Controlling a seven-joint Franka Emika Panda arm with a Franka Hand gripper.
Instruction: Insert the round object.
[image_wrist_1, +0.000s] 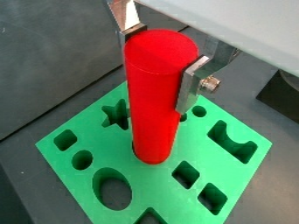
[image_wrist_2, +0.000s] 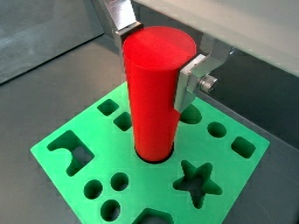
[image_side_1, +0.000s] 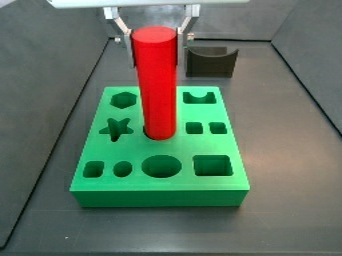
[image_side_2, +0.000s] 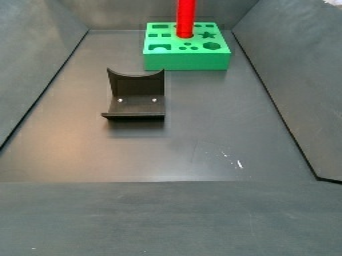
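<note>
The pincer (image_wrist_1: 162, 59) is clamped on the upper part of the red cylinder (image_wrist_1: 156, 96), one silver finger (image_wrist_1: 194, 80) flat against its side and the other behind its top edge. The cylinder stands upright at the centre of the green block (image_wrist_1: 251, 175), its lower end already in the round central hole, though how deep it sits cannot be told.

The risks from here, as I judge them:
- If the cylinder is a little tilted in the grasp, pushing down could jam it against the hole's rim, and the block might shift on the counter (image_side_2: 201, 170).
- If the pincer lets go before the cylinder is seated, the tall piece could lean or tip out.
- Both silver plates hold near the top, so any side force at the bottom gets long leverage and may twist the piece in the pads.

What the views share out:
- Both wrist views show the contact of finger and cylinder (image_wrist_2: 156, 92) closely, and the dark ring where it enters the hole.
- A side view, centre frame, shows the cylinder (image_side_1: 155, 80) straight over the block (image_side_1: 160, 190), with a larger oval hole empty in front.
- A side view shows the fixture (image_side_2: 134, 97) left of centre, well apart from the block (image_side_2: 187, 52) at the top.
</note>
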